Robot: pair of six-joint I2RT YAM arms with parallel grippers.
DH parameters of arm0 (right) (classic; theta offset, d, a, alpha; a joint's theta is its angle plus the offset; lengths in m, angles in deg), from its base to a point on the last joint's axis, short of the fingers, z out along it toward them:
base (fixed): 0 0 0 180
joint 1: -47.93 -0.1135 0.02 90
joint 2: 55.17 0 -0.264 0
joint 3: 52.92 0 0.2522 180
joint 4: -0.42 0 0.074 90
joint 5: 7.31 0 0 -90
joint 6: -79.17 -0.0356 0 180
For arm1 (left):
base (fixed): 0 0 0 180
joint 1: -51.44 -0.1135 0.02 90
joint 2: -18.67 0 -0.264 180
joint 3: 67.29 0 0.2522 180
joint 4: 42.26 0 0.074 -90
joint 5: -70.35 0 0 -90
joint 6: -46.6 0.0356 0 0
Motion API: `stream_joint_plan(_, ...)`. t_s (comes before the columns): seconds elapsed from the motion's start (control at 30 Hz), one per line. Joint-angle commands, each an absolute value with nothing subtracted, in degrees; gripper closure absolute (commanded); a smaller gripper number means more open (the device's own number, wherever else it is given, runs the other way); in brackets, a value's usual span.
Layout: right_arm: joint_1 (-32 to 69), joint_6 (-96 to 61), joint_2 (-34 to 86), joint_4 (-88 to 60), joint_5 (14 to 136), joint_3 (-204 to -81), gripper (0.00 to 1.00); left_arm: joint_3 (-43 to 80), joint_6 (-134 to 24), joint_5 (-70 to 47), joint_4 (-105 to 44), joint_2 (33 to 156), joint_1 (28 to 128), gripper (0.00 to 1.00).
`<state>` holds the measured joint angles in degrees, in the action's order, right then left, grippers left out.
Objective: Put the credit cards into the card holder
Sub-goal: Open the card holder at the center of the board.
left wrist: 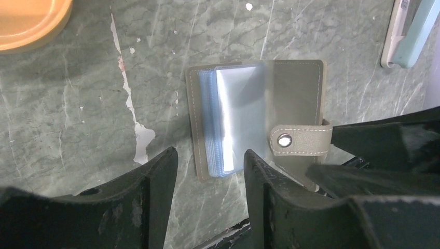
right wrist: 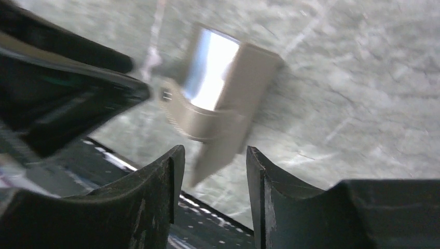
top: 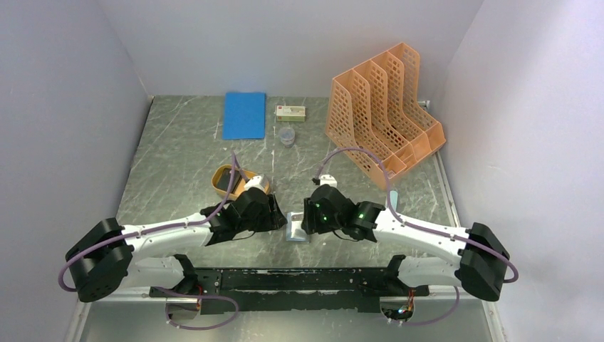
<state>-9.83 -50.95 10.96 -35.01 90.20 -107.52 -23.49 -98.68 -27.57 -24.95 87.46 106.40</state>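
Observation:
The card holder [left wrist: 259,114] lies open on the table, its grey-brown cover slanting up on one side, with clear bluish sleeves and a snap strap on top. My left gripper [left wrist: 210,166] is open, its fingertips either side of the holder's near edge without touching it. My right gripper [right wrist: 215,161] is also open; the holder [right wrist: 223,98] sits blurred just beyond its tips. In the top view both grippers [top: 281,217] [top: 306,217] face each other over the holder [top: 297,229]. A dark credit card [top: 229,181] lies in the orange oval tray [top: 219,187].
An orange perforated file rack [top: 384,117] stands at the back right. A blue notebook [top: 243,115], a small box [top: 291,112] and a small clear cup [top: 286,135] sit at the back. The tray's rim [left wrist: 31,26] shows beside the left gripper.

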Motion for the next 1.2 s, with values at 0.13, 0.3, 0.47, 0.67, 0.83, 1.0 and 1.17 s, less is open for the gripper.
stream_joint_plan(0.13, -10.0, -55.5, 10.3, -39.2, 98.3, -101.3, 0.56, -23.3, -98.7, -28.2, -25.5, 87.8, 106.4, 0.46)
stream_joint_plan(0.3, -9.9, -59.4, 8.3, -39.8, 100.6, -99.0, 0.73, -22.9, -98.9, -27.2, -27.1, 89.0, 106.4, 0.46)
stream_joint_plan(0.47, -9.9, -62.6, 9.0, -39.6, 102.6, -96.9, 0.89, -20.7, -98.6, -24.7, -30.7, 91.7, 106.4, 0.46)
stream_joint_plan(0.67, -9.9, -66.1, 10.8, -36.1, 102.2, -93.6, 0.92, -17.2, -98.9, -19.8, -36.4, 96.0, 106.6, 0.47)
stream_joint_plan(0.83, -9.9, -67.3, 10.4, -34.5, 101.8, -91.6, 0.92, -14.7, -99.7, -16.1, -41.3, 99.9, 107.4, 0.48)
stream_joint_plan(1.0, -9.9, -67.0, 10.0, -34.9, 102.3, -91.5, 0.92, -10.9, -99.4, -15.8, -42.5, 103.9, 109.7, 0.51)
stream_joint_plan(1.17, -9.9, -67.2, 9.3, -34.5, 102.1, -90.8, 0.91, -7.0, -99.6, -16.3, -40.9, 110.4, 111.3, 0.58)
